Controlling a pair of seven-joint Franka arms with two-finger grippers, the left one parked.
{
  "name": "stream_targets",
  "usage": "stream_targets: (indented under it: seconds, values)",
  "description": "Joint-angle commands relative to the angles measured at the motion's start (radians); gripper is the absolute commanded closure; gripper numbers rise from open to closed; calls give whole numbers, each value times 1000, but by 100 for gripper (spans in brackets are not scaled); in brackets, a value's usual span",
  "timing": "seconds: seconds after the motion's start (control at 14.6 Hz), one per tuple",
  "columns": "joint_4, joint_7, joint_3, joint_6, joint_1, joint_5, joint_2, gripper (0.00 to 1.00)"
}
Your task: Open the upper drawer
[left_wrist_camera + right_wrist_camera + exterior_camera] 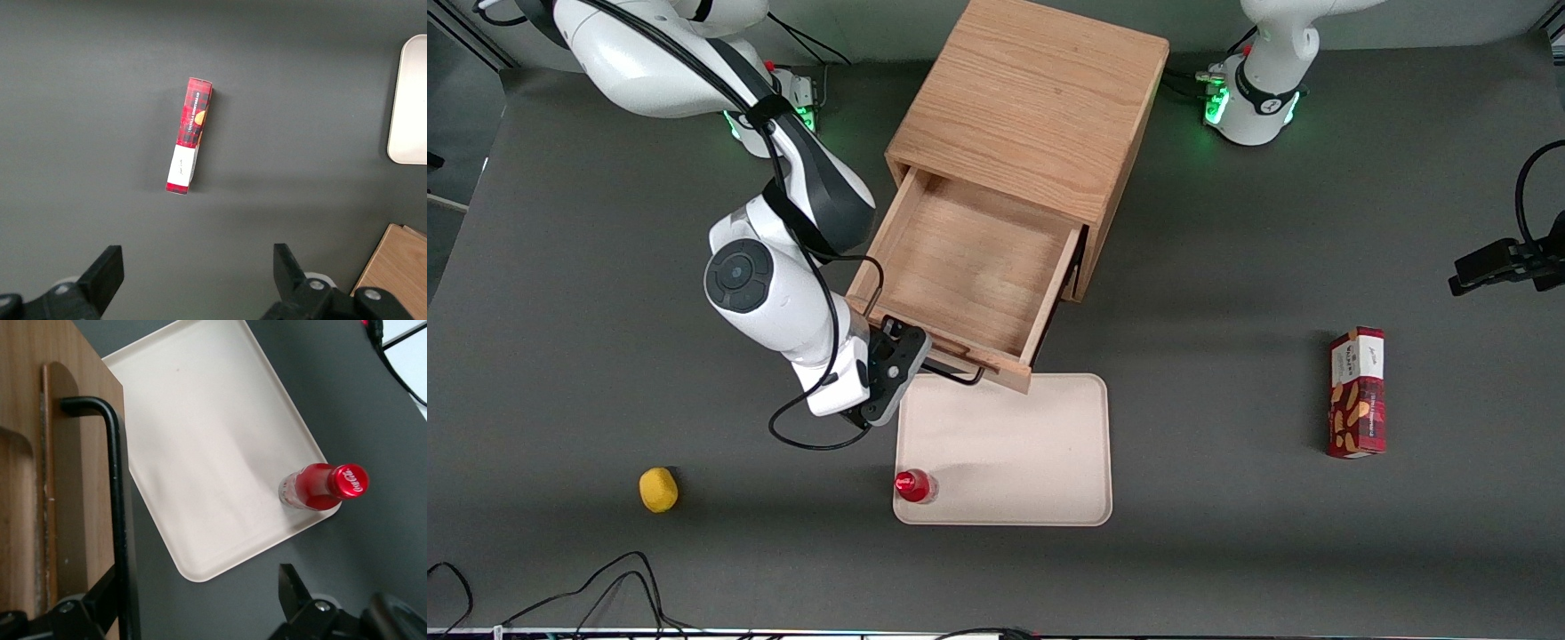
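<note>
your gripper [907,356] sits at the working-arm end of the black handle [117,507], fingers spread, one finger [100,603] beside the bar, the other clear of it. the upper drawer [969,267] is pulled well out of the cabinet [1032,107], its front over the edge of the tray [1014,444] on the tabletop [1227,356]. a red bottle [914,485] stands on the tray.

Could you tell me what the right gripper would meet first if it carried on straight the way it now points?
Pointing downward, the gripper beside the upper drawer's black handle would probably first meet the tray's edge or the table beside it; depth is unclear.
</note>
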Motion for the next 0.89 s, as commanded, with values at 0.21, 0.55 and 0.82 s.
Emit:
stream_targets:
  seconds: [0.21,0.55,0.82]
  values:
    - [17,67,-8,1,-8,23,-123,0]
    - [-28,137,-10,-92,-160,164,-290,0]
    - [-140,246,-78,-253,-250,201,-458,0]
